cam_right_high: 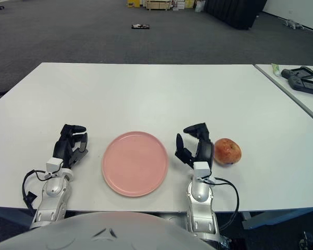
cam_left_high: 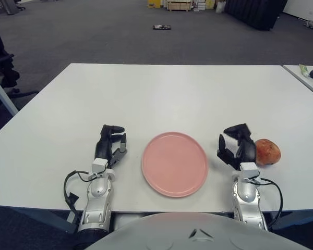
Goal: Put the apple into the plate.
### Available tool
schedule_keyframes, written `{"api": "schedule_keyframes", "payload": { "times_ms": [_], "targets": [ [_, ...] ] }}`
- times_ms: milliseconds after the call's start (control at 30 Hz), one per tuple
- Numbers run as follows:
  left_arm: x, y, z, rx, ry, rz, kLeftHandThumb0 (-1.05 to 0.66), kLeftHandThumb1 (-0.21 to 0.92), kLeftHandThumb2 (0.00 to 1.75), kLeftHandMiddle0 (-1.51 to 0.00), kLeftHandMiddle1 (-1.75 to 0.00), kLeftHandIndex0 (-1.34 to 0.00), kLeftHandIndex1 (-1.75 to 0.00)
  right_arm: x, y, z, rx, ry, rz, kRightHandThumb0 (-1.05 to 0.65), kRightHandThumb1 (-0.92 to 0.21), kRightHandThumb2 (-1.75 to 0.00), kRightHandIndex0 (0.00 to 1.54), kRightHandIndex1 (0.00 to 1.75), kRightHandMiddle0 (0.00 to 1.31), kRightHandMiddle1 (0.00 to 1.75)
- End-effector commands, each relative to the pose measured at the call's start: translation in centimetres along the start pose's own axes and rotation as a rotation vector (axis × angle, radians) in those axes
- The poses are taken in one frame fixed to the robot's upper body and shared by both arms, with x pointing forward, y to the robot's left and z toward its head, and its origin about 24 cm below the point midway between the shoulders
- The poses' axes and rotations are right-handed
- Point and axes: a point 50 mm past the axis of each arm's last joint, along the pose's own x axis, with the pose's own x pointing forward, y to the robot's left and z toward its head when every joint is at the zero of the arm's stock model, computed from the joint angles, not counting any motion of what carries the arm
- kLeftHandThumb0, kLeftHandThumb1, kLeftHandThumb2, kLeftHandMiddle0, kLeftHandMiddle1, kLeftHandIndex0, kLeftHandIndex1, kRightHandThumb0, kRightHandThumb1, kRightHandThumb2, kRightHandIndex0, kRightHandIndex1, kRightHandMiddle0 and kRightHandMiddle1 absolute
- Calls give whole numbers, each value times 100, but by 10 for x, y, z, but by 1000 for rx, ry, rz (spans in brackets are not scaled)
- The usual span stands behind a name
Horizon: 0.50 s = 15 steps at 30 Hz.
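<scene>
Apple [cam_left_high: 267, 151] lies beside right hand [cam_left_high: 238, 147], off plate [cam_left_high: 175, 164].

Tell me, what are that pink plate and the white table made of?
Plate: probably plastic or glazed ceramic; even pink, smooth, faint sheen. Table: likely laminate board; flat, matte white, thin edge. I can't tell either for certain.
</scene>
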Motion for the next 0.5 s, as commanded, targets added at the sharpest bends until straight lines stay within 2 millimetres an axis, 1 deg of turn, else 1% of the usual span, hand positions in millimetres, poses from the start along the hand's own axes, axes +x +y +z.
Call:
{"api": "schedule_keyframes", "payload": {
  "times_ms": [0,33,67,100,133,167,200,233,267,333,367,400,433,467],
  "targets": [
    [-2,0,-6,6,39,7,-36,83,67,-43,-160,-25,-175,4,-2,10,-31,-136,2,-37,-78,-72,54,130,28,175],
    [-2,0,-7,7,40,7,-36,82,67,-44,-159,-25,-175,4,-2,11,-38,-160,2,-36,-83,-65,45,128,24,175],
    [-2,0,-7,8,43,6,-36,82,67,-44,-158,-25,-175,4,-4,13,-66,-192,1,-36,-86,-61,39,127,22,175],
    [-1,0,-7,8,45,6,-36,82,68,-43,-158,-25,-175,5,-5,15,-86,-214,0,-35,-88,-58,28,124,21,175],
    [-1,0,-7,8,46,5,-36,81,68,-43,-158,-25,-175,6,-7,17,-135,-245,-11,-35,-89,-57,24,124,20,175],
    [-1,0,-8,9,47,4,-36,81,68,-43,-158,-25,-175,7,-8,19,-170,-267,-19,-35,-90,-55,16,121,19,175],
    [-1,0,-8,9,46,4,-36,81,68,-43,-158,-25,-175,8,-11,20,-215,-290,-38,-35,-91,-55,13,120,19,175],
    [-1,0,-8,9,46,3,-36,81,68,-43,-158,-25,-175,9,-12,21,-246,-306,-52,-43,-84,-67,8,112,12,154],
    [-1,0,-8,10,45,3,-36,81,68,-43,-158,-25,-175,10,-14,22,-274,-321,-70,-48,-78,-78,5,106,8,139],
    [-1,0,-8,10,44,2,-36,81,69,-43,-158,-25,-175,11,-18,23,-321,-357,-112,-55,-72,-86,3,97,4,123],
    [-1,0,-8,10,43,2,-36,81,69,-43,-159,-25,-175,12,-21,24,-339,-374,-133,-60,-71,-86,2,87,2,111],
    [-1,0,-8,10,43,2,-36,81,69,-43,-159,-25,-175,9,-29,21,-372,-384,-174,-61,-71,-86,1,83,2,106],
    [-1,0,-8,10,43,2,-36,81,69,-43,-159,-25,-175,7,-34,19,-395,-389,-202,-67,-70,-83,1,71,1,91],
    [0,0,-8,9,43,2,-36,81,69,-43,-159,-25,-175,5,-39,16,-420,-389,-231,-70,-70,-80,0,63,1,81]
  ]
}}
